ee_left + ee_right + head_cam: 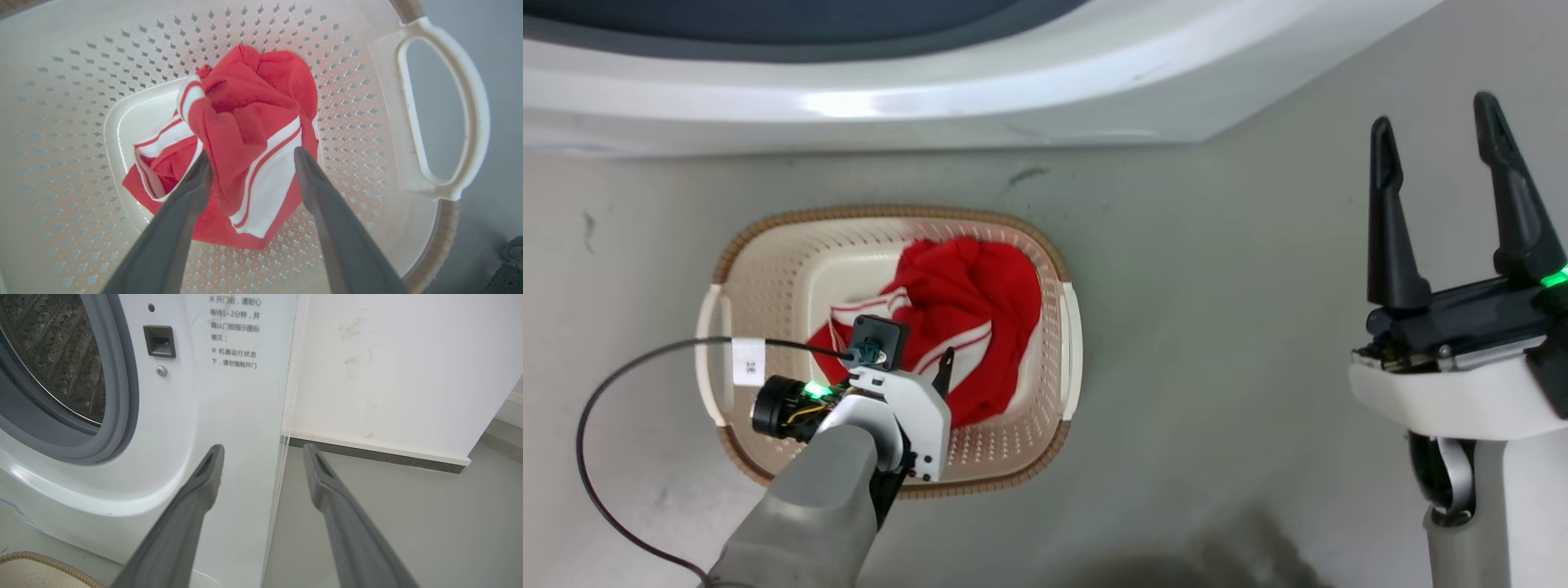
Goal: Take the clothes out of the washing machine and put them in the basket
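washing machine (171, 428): white, grey-rimmed porthole; we see its perforated steel drum.
basket (768, 265): cream, perforated sides, brown rim, upright on the floor (1217, 327) near the washing machine.
clothes (968, 306): we see red fabric with white stripes, crumpled in a heap inside the basket.

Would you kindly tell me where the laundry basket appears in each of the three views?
Head view: the basket sits left of centre.
Left wrist view: its perforated wall spans most of the picture.
Right wrist view: bottom-left corner, just an edge.
Shared landmark: its brown rim.
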